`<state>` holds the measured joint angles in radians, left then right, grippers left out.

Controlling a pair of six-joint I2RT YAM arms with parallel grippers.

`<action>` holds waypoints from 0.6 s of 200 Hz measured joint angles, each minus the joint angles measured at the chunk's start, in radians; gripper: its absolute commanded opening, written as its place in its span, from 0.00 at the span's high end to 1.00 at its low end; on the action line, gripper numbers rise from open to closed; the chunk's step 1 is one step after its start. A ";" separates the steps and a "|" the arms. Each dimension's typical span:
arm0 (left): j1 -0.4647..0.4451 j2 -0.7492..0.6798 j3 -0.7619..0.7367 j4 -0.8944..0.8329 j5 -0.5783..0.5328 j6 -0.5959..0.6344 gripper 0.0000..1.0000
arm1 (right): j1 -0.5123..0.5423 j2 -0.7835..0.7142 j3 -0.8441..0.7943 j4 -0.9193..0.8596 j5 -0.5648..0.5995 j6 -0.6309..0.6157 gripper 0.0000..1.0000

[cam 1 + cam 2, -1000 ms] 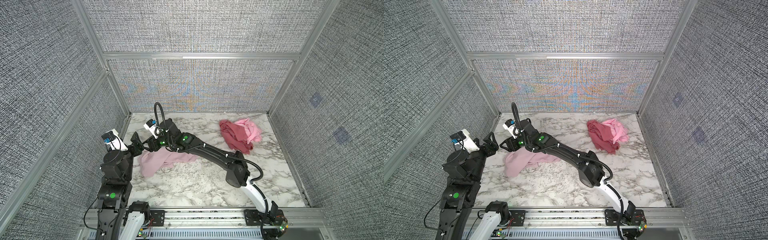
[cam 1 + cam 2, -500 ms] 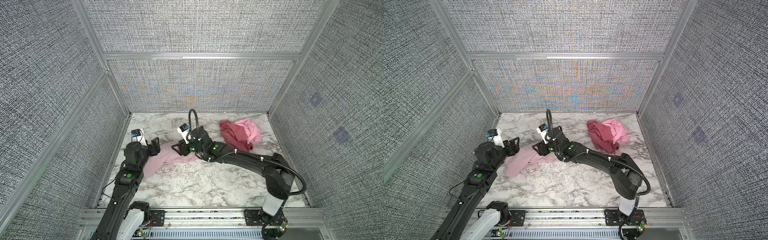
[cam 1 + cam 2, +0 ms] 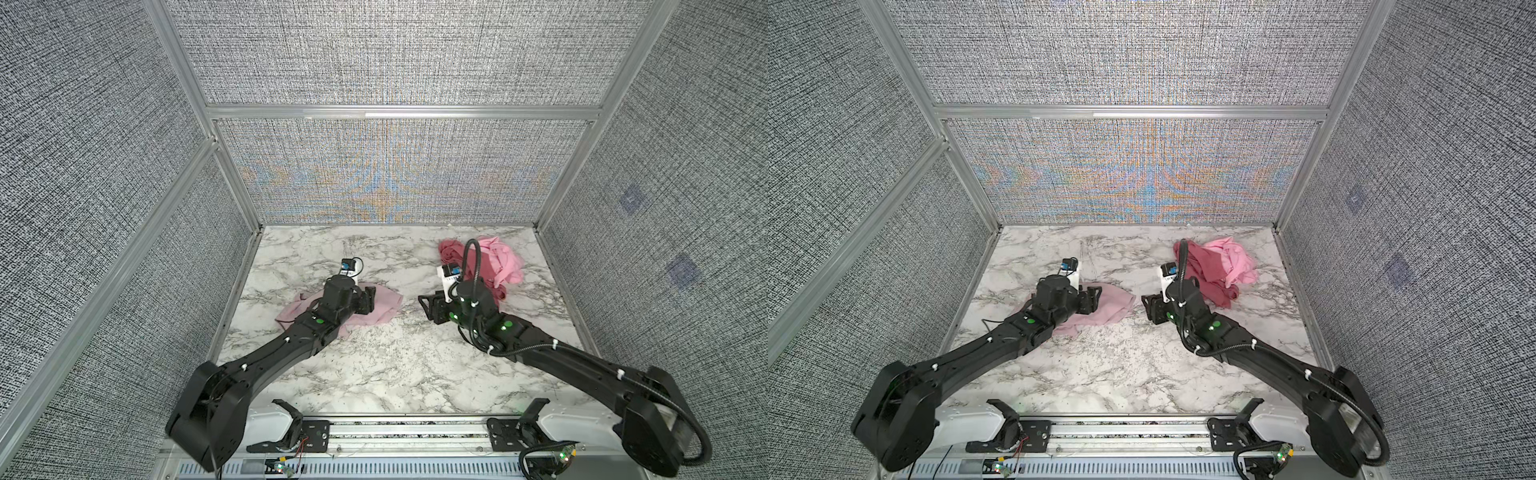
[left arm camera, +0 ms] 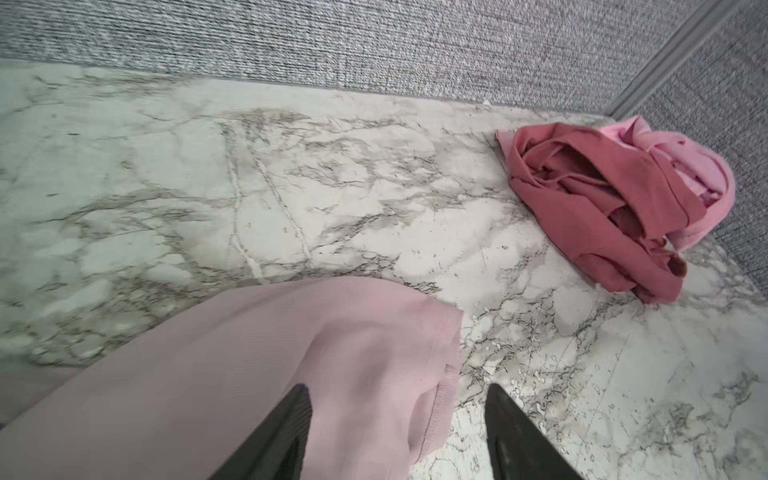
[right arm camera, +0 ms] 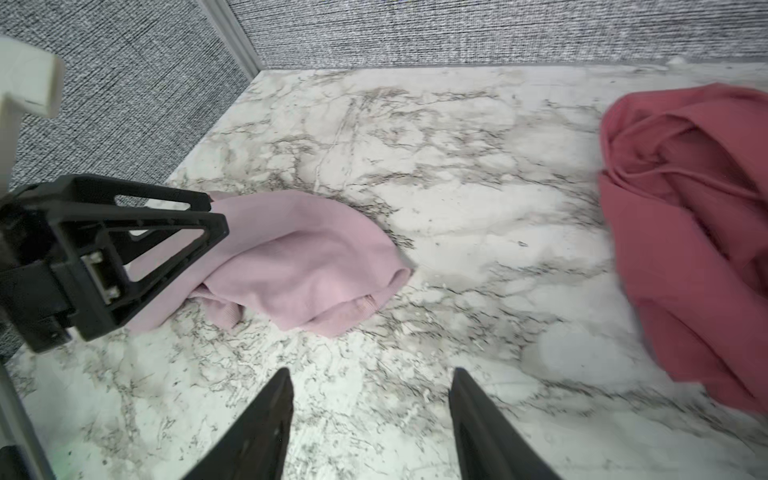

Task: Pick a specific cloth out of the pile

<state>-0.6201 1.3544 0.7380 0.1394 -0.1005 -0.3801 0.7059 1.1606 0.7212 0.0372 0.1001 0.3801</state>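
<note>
On my left, the cloth [image 3: 384, 306] lies rumpled and low on the marble table [image 3: 395, 374], near the left wall and well apart from the other fabrics. My left gripper [image 4: 397, 388] hangs just over the cloth's right-hand end. Its jaws stand apart: in the left wrist view one finger [image 4: 286, 419] sits above the pale mauve fabric and the other above bare marble, with the hemmed edge between them. I see nothing clamped there.

Toward the middle, my right gripper [image 5: 370, 374] is well above bare marble, between the cloth and the heap, its jaws parted and empty.

On the right, near the back corner, the pile [image 3: 498, 259] sits bunched. Its dark rose-red cloth [image 4: 590, 195] is on the nearer side and its bright pink cloth [image 4: 702, 166] is tucked behind it against the wall
</note>
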 measured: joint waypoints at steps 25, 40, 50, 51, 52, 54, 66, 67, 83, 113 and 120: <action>-0.037 0.140 0.085 0.015 -0.001 0.006 0.34 | -0.039 -0.093 -0.064 -0.035 0.039 0.007 0.38; -0.044 0.220 0.132 0.017 -0.001 0.005 0.35 | -0.058 -0.138 -0.095 -0.053 0.057 0.013 0.38; -0.050 0.266 0.159 0.015 0.000 0.004 0.35 | -0.067 -0.163 -0.110 -0.064 0.061 0.017 0.38; -0.051 0.272 0.163 0.014 0.000 0.005 0.36 | -0.068 -0.164 -0.111 -0.065 0.061 0.018 0.38; -0.051 0.274 0.164 0.014 0.000 0.005 0.36 | -0.069 -0.167 -0.113 -0.066 0.062 0.018 0.38; -0.053 0.283 0.170 0.014 0.003 0.005 0.36 | -0.072 -0.172 -0.116 -0.069 0.064 0.018 0.38; -0.059 0.332 0.201 0.014 0.010 0.005 0.37 | -0.083 -0.200 -0.135 -0.082 0.070 0.025 0.38; -0.059 0.338 0.204 0.014 0.010 0.005 0.37 | -0.084 -0.203 -0.138 -0.084 0.071 0.025 0.38; -0.066 0.394 0.242 0.008 0.012 0.005 0.38 | -0.098 -0.243 -0.167 -0.101 0.077 0.036 0.38; -0.072 0.478 0.307 -0.002 0.013 0.007 0.41 | -0.109 -0.314 -0.214 -0.117 0.081 0.058 0.38; -0.076 0.498 0.322 -0.003 0.014 0.010 0.42 | -0.110 -0.329 -0.224 -0.121 0.082 0.064 0.38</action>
<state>-0.6956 1.8526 1.0595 0.1364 -0.0868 -0.3702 0.5961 0.8314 0.4973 -0.0834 0.1818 0.4446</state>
